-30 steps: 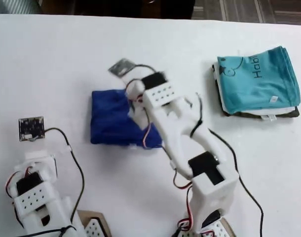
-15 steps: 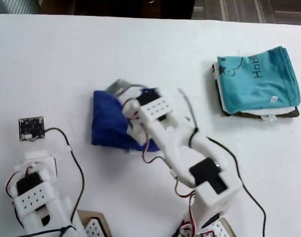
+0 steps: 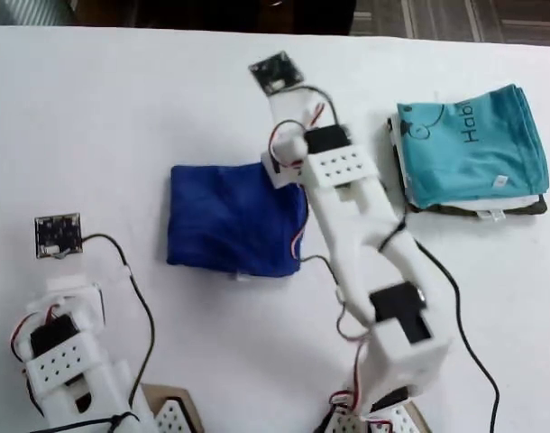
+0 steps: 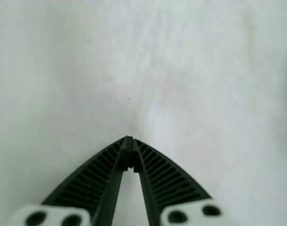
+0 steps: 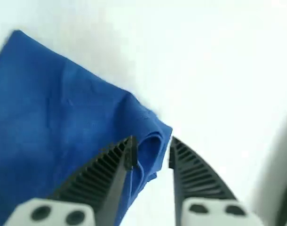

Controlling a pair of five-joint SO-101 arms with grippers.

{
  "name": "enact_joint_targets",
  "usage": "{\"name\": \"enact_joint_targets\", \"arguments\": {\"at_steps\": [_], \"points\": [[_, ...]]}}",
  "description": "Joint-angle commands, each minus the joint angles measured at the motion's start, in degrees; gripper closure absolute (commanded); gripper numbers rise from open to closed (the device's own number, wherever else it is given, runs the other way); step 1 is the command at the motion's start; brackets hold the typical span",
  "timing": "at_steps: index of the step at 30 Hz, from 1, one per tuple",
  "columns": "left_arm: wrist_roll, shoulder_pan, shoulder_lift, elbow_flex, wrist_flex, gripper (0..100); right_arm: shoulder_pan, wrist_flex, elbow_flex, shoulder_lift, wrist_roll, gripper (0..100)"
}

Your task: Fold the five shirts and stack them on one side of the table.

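**A:** Where does the folded royal-blue cloth shirt (image 3: 232, 221) lie?

**B:** Flat on the white table (image 3: 122, 108), about the middle. It makes a rough rectangle. Its far right corner sits under the wrist of the white right arm (image 3: 347, 212).

**A:** And the right gripper (image 5: 150, 141)?

**B:** Its dark ribbed jaws are parted, one on each side of that corner fold. White table shows between the cloth and one finger, so nothing is pinched. Whether the other finger touches the fabric I cannot tell from this angle.

**A:** What about the other shirts?

**B:** A folded teal shirt with dark print (image 3: 472, 144) tops a pile at the far right, well apart from the blue one. A white layer and a dark layer show at the pile's near edge, beneath the teal.

**A:** And the left arm (image 3: 63, 356)?

**B:** It is at the near left corner of the table, well away from every shirt. The left gripper (image 4: 129, 140) is clenched, with its tips meeting and nothing between them. Bare table lies below it.
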Motion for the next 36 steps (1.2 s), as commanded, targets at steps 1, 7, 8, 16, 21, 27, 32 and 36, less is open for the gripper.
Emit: {"name": "enact_joint_targets", "arguments": {"at_steps": [1, 7, 8, 16, 21, 27, 32, 36], "points": [[0.4, 0.5, -0.6, -0.2, -0.9, 97, 0.7, -1.4, -2.9, 3.6, -0.7, 85.4], [0.4, 0.5, -0.6, -0.2, -0.9, 97, 0.7, -0.1, -7.1, 7.5, -1.0, 85.4], [0.4, 0.5, -0.6, -0.2, -0.9, 97, 0.7, -0.1, -7.9, 8.1, -1.0, 85.4], [0.4, 0.5, -0.6, -0.2, -0.9, 97, 2.3, -0.1, -13.3, 15.1, -0.5, 99.0], [0.4, 0.5, -0.6, -0.2, -0.9, 97, 5.1, -0.1, -17.9, 17.3, -0.4, 97.8], [0.4, 0.5, -0.6, -0.2, -0.9, 97, 5.7, 0.0, -24.6, 17.6, 2.3, 97.9], [0.4, 0.5, -0.6, -0.2, -0.9, 97, 4.1, 1.4, -25.1, 18.4, 5.2, 97.8], [0.4, 0.5, -0.6, -0.2, -0.9, 97, 3.1, 5.1, -25.5, 18.3, 5.1, 95.0]]}}
